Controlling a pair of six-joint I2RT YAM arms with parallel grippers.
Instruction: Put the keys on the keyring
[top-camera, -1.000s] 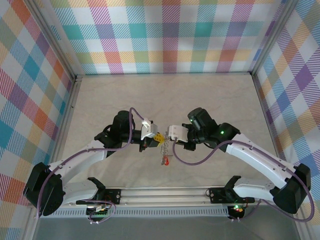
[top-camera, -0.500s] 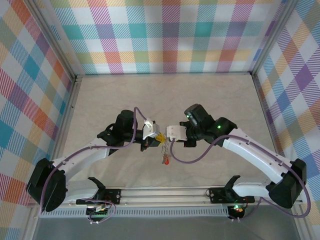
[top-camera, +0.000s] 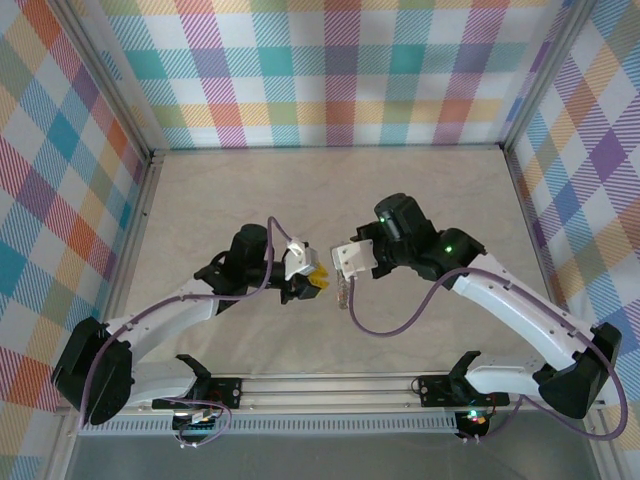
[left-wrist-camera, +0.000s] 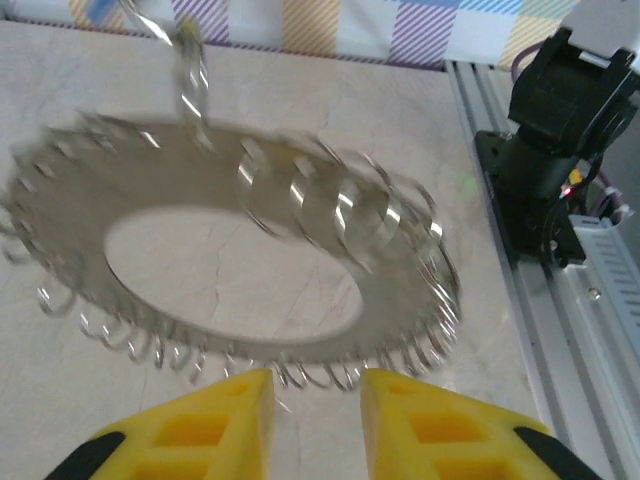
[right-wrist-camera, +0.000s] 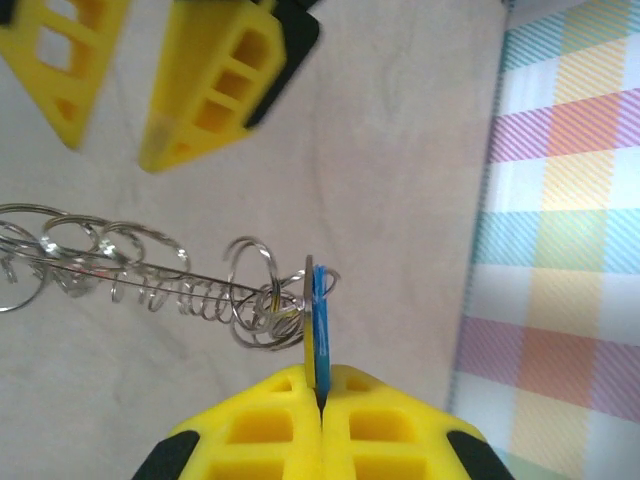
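Two grippers inspected, left to right.

My left gripper (top-camera: 316, 280) sits just left of centre over the pale marbled table (top-camera: 230, 200), tip pointing right. Its yellow fingers (left-wrist-camera: 225, 425) stand a narrow gap apart, with bare table showing between them. Nothing is held. From the right wrist camera the same two fingers (right-wrist-camera: 215, 85) are parted and clear of the metal.

The keys (top-camera: 343, 293) hang between the two grippers in the overhead view, just beside my left fingertips and directly below my right gripper. From the left wrist camera they read as a blurred, gear-shaped wreath (left-wrist-camera: 400, 310) of grey metal with small wire loops round its rim. It lies just beyond my left fingertips and does not touch them. A black arm base (left-wrist-camera: 560, 130) stands on the rail at the right of that view. From the right wrist camera the bunch is seen edge-on, a row of loops strung out to the left of my right fingers. Whether any key reaches the table I cannot tell.

My right gripper (top-camera: 345, 272) is closed tight. Its pads are pressed together on the end of the keys, with a thin blue tab (right-wrist-camera: 319, 320) edge-on in the pinch.
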